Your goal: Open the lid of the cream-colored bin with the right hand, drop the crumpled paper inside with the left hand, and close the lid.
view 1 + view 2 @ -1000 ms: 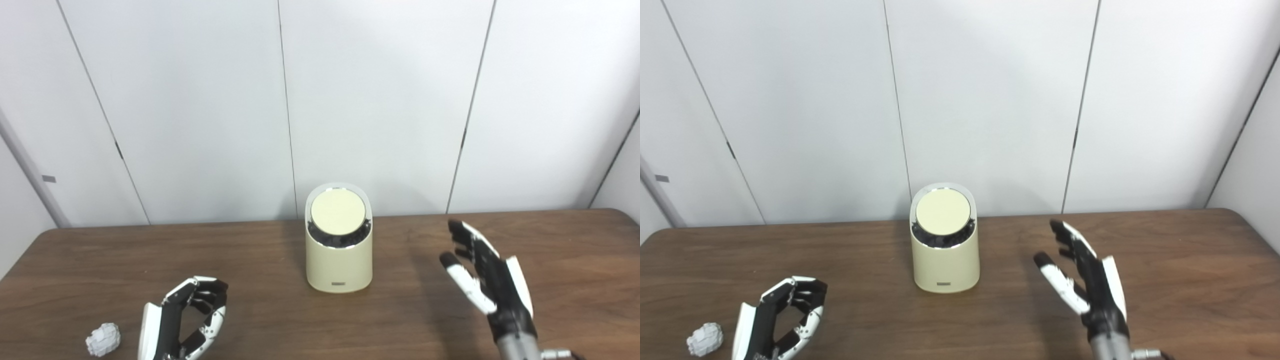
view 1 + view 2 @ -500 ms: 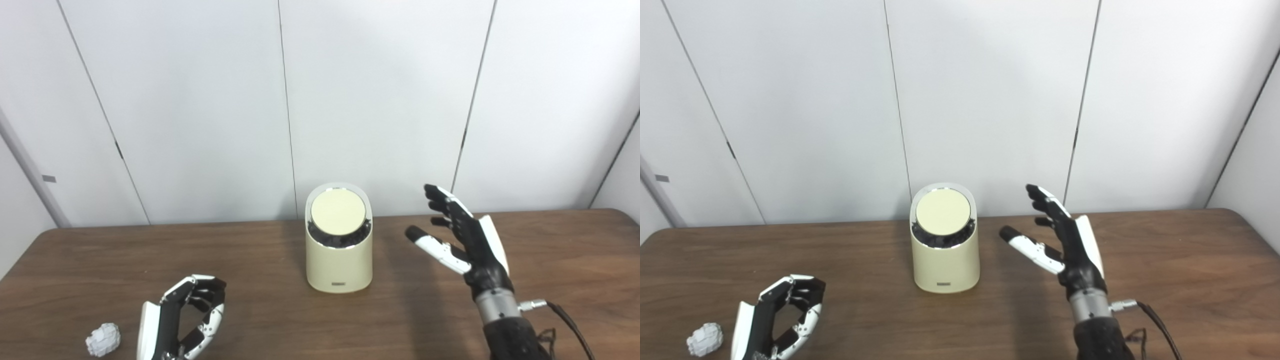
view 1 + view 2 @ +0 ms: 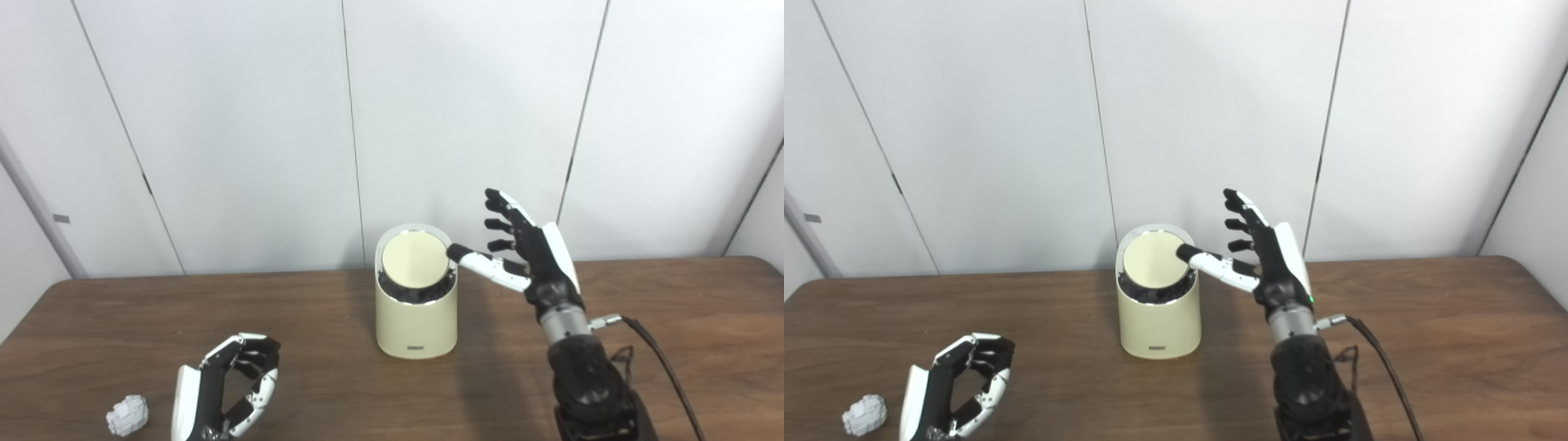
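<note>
A cream-colored bin (image 3: 417, 318) stands upright at the middle of the brown table, its round tilted lid (image 3: 414, 261) shut. My right hand (image 3: 527, 254) is open and raised just right of the bin's top, thumb tip at the lid's right rim. A crumpled white paper ball (image 3: 127, 415) lies near the table's front left. My left hand (image 3: 229, 389) rests low just right of the paper, fingers curled, holding nothing.
The brown table (image 3: 306, 318) runs up to a white panelled wall (image 3: 245, 122). A black cable (image 3: 664, 367) trails from my right wrist over the table at the right.
My right hand has risen and moved left toward the bin, from low over the table to beside the lid. The left hand, paper and bin have stayed put.
</note>
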`<act>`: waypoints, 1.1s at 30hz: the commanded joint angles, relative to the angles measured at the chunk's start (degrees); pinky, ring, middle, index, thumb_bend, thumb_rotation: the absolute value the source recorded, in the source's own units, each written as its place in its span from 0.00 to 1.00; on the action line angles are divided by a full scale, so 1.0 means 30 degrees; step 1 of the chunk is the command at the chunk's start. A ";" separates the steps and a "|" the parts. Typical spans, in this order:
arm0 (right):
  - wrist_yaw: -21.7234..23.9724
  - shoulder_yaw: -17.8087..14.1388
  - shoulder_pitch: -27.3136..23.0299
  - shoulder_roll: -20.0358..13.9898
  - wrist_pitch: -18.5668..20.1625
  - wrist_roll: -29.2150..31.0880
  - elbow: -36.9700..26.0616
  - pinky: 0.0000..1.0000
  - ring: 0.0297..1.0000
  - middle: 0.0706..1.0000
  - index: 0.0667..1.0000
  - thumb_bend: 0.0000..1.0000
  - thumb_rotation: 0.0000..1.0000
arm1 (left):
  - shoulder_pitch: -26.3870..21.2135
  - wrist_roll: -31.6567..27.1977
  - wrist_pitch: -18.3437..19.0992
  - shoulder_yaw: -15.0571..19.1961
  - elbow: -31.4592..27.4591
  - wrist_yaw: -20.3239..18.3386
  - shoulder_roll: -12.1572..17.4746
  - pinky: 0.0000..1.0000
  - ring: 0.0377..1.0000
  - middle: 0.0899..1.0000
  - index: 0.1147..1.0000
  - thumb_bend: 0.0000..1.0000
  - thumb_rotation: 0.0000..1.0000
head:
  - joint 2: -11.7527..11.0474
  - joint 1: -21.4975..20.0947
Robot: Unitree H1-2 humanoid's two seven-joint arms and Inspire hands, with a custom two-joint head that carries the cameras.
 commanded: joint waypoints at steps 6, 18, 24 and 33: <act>-0.0434 0.0442 -0.1712 0.0130 -0.0190 -0.0568 0.0813 0.72 0.85 0.89 0.90 0.88 0.53 | 0.0357 0.0147 -0.0552 -0.0277 0.1210 0.0423 -0.0374 0.41 0.49 0.51 0.49 0.24 0.19 | 0.0033 -0.0034; -0.0745 0.1288 -0.3034 0.0063 0.1313 -0.2577 0.3141 0.73 0.87 0.91 0.92 0.93 0.49 | 0.0293 0.0209 -0.0417 -0.0399 0.1284 0.0395 -0.0454 0.41 0.49 0.52 0.50 0.23 0.20 | -0.0083 0.0009; -0.1268 0.1218 -0.3414 0.0118 0.1143 -0.2591 0.4480 0.72 0.87 0.91 0.91 0.93 0.43 | 0.0342 0.0220 -0.0142 -0.0424 0.1101 0.0350 -0.0576 0.42 0.49 0.52 0.50 0.24 0.20 | -0.0042 0.0033; -0.1843 0.1357 -0.3564 -0.0059 0.0831 -0.2513 0.5742 0.76 0.90 0.94 0.91 0.92 0.28 | 0.0476 0.0297 0.0018 -0.0478 0.0756 0.0296 -0.0628 0.42 0.49 0.52 0.50 0.24 0.19 | 0.0066 0.0073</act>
